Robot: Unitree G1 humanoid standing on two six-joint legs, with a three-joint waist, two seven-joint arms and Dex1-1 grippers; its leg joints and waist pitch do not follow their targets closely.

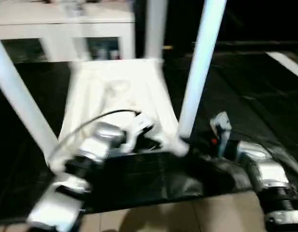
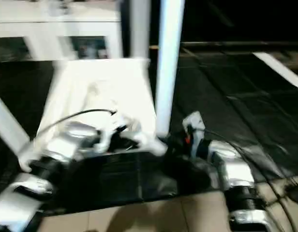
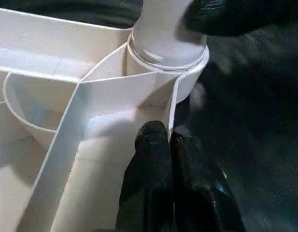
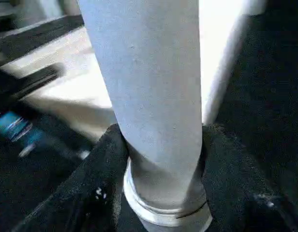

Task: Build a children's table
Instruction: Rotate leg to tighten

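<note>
Nearest camera: silver forearms over black floor mat (image 1: 265,96). Left gripper (image 3: 169,137) fingers pressed together, tips against rib edge of upside-down white plastic ribbed tabletop (image 1: 115,96), beside near-right round corner socket (image 3: 187,79). Right gripper (image 4: 161,145) black fingers clamped either side of white tapered tube leg (image 1: 200,72), just above socket where leg is seated, leaning slightly. Farther: second leg (image 1: 155,29) upright at far corner, third leg (image 1: 18,104) slanting at left. Beyond: white cabinet (image 1: 67,24).
</note>
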